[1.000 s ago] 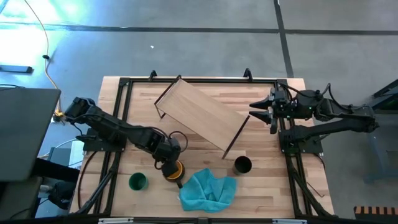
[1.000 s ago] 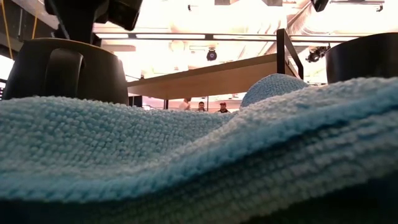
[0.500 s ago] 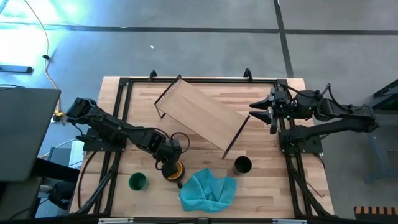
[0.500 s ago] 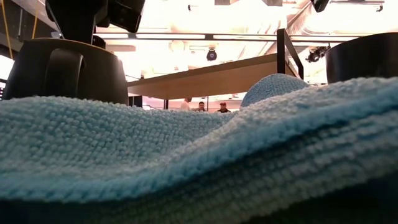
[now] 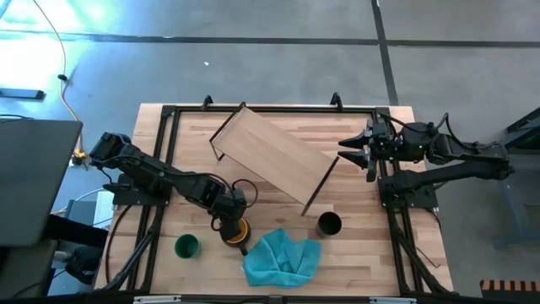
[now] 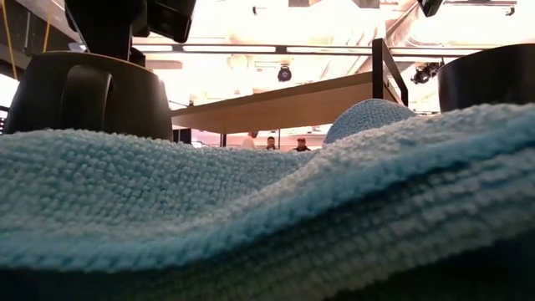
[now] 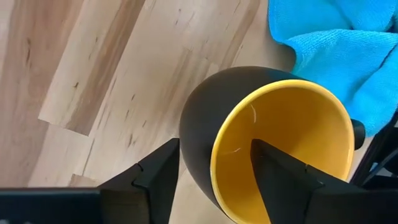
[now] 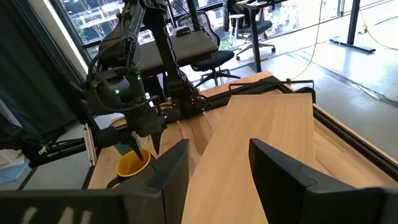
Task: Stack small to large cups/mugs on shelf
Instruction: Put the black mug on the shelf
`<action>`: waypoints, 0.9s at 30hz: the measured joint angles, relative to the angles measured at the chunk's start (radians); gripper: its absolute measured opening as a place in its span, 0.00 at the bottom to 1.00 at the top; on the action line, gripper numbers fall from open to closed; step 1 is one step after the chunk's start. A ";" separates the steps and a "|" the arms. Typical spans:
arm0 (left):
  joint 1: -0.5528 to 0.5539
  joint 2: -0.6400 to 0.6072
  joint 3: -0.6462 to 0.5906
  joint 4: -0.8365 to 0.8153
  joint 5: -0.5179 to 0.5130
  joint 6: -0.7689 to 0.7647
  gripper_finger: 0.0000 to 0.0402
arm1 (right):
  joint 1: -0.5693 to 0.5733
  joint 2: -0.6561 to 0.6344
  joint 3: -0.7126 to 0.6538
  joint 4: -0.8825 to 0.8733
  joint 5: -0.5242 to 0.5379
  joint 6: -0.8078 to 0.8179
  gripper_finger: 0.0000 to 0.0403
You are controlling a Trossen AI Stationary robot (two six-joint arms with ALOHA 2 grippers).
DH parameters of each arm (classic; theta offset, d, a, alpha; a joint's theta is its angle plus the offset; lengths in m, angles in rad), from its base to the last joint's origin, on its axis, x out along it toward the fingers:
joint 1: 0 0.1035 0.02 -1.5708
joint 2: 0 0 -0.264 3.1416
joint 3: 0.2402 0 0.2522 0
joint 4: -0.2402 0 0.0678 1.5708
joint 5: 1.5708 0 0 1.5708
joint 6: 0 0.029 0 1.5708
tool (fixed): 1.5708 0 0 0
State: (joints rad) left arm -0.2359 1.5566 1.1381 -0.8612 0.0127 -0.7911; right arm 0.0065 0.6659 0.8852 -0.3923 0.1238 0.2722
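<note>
Shelf long axis diagonal across table; yellow mug upright.

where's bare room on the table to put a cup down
The shelf top is bare. Bare table right of the black cup. Also between the green cup and the front rail. Crowded in front: left gripper straddling the yellow mug rim, cloth alongside.

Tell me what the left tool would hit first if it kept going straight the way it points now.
Probably the wall of the yellow-orange mug with a dark outside: the left tool straddles it, one finger inside, one outside. Beyond that lies the striped wooden tabletop.
</note>
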 joint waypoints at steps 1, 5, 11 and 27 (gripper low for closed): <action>0.000 0.000 0.000 0.000 -0.002 0.006 0.43 | 0.000 0.000 0.000 0.000 0.000 0.000 0.39; 0.000 0.000 0.000 0.000 0.001 0.056 0.38 | 0.000 0.000 0.000 0.000 0.000 0.000 0.39; 0.000 0.000 0.000 0.005 0.003 0.093 0.36 | 0.000 0.000 0.000 0.000 0.000 0.000 0.39; 0.001 0.034 0.001 0.008 0.036 0.135 0.36 | 0.000 0.000 0.000 0.001 0.000 0.006 0.39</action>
State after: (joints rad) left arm -0.2352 1.5906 1.1387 -0.8536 0.0487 -0.6561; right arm 0.0064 0.6659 0.8852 -0.3916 0.1242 0.2780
